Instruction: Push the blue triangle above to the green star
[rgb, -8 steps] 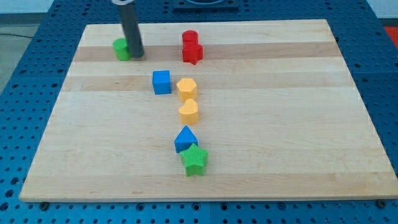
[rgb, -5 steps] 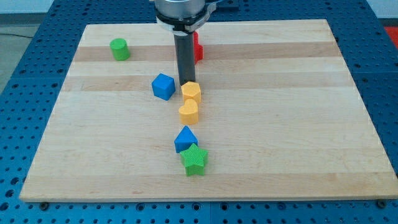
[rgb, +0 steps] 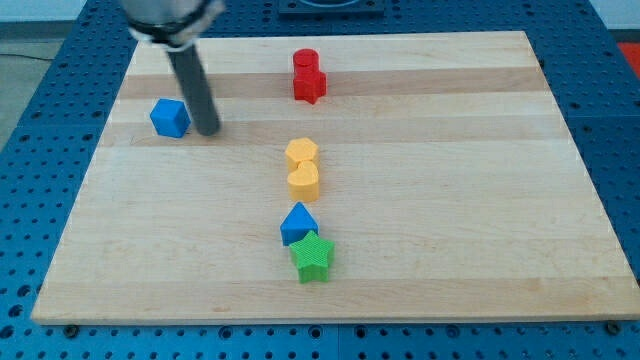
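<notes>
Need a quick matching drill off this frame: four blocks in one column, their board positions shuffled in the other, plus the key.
Blocks:
1. blue cube
2. red blocks
3. green star
4. yellow heart

Places:
A. nearest the view's bottom, touching the blue triangle
B. top centre of the board
C. upper left, just left of my tip
D. mid-board, directly below the yellow hexagon

Pairs: 1-C, 2-B, 3-A, 4-D
</notes>
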